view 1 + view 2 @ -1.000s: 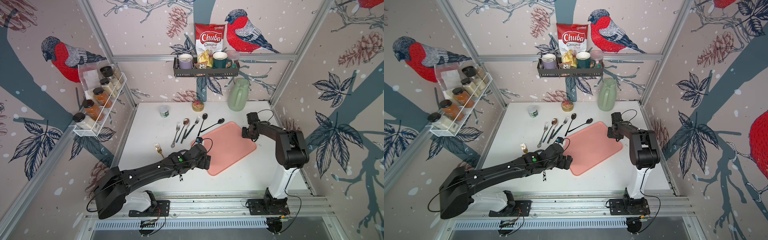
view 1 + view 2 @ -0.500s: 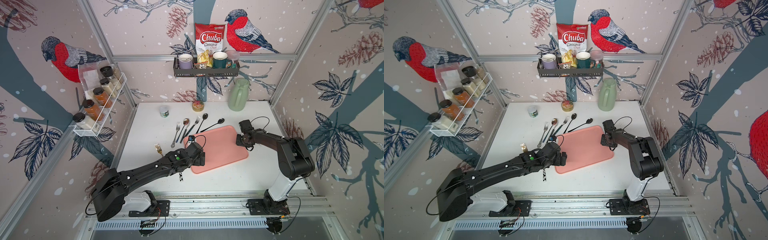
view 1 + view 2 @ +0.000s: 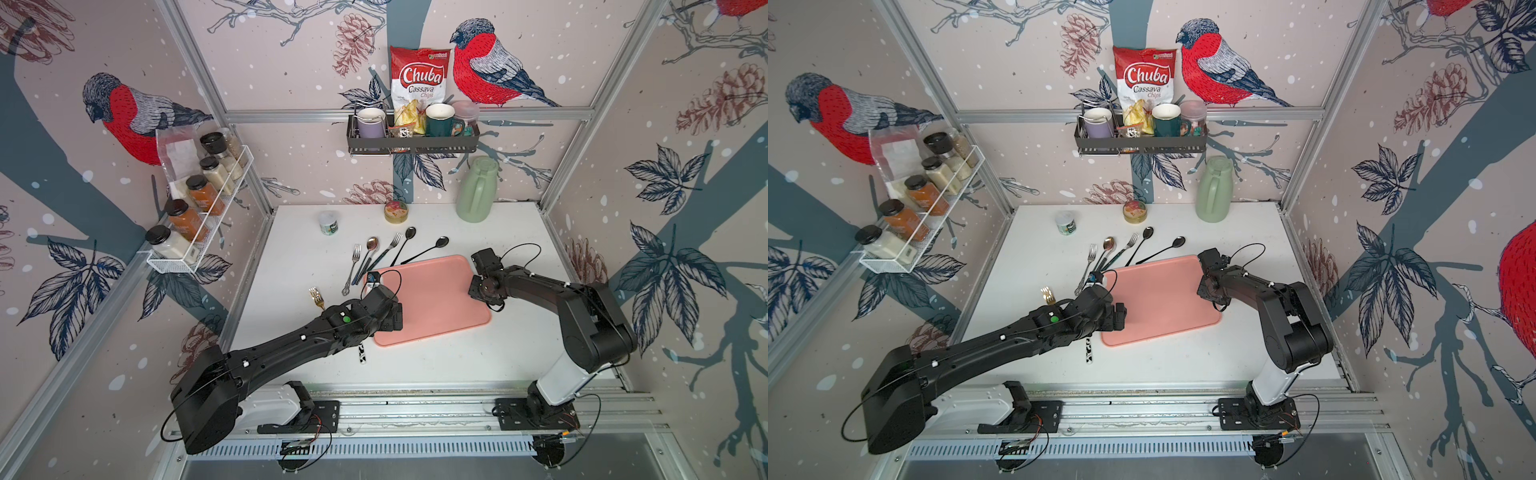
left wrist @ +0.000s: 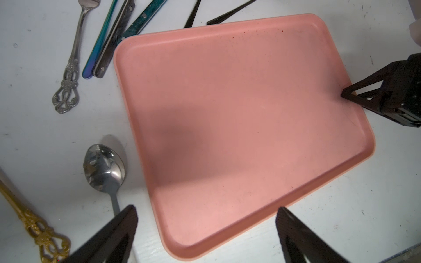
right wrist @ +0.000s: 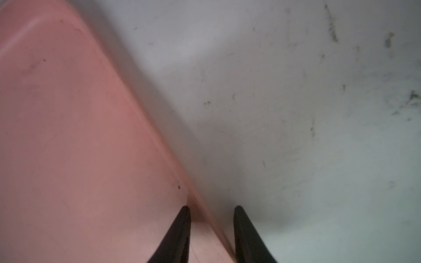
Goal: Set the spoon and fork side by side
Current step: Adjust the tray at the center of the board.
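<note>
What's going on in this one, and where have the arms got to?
Both arms are at the bare pink tray. The right gripper has its fingers astride the tray's right-hand rim; whether they pinch it is unclear. The left gripper hangs wide open over the tray's near-left corner, beside a silver spoon. A gold fork lies nearby, with more cutlery past the far edge. No cutlery is held.

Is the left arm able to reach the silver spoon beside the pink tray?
Probably yes: the open left gripper hangs beside the silver spoon, one finger over its handle; nothing covers it, though the pink tray lies near.
</note>
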You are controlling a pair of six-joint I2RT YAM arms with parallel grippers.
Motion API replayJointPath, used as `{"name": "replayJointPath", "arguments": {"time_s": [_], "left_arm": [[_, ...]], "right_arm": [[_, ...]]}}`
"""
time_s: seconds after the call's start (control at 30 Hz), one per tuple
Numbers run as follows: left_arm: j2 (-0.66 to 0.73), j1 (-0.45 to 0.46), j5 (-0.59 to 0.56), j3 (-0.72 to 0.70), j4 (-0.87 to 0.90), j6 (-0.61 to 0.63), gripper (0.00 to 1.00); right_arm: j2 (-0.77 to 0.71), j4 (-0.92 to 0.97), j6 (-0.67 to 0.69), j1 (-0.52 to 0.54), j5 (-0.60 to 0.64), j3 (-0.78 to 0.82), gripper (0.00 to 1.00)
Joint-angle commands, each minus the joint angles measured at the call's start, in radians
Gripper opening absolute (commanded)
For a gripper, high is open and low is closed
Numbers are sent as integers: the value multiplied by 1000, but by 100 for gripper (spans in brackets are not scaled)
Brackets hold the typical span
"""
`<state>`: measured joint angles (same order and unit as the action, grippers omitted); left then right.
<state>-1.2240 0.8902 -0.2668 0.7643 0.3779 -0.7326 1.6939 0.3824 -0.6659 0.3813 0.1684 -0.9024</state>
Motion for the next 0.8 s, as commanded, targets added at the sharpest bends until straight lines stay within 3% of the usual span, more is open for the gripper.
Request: {"name": "replayJointPath", "arguments": {"time_s": [0.0, 0.3, 0.47, 0.77], "left_arm": [[3, -17, -33, -7, 10, 16, 95], [-142, -133, 46, 50, -23, 49, 91], [-230, -166, 85, 107, -9, 62, 86], [-319, -270, 47, 212, -28, 170, 88]], "right_arm": [[18, 193, -60, 9, -65, 18, 33], [-5, 201, -113, 10, -43, 32, 13], [-18, 200, -97, 22, -32, 23, 27], [-1, 232, -5, 4, -11, -31, 37]]}}
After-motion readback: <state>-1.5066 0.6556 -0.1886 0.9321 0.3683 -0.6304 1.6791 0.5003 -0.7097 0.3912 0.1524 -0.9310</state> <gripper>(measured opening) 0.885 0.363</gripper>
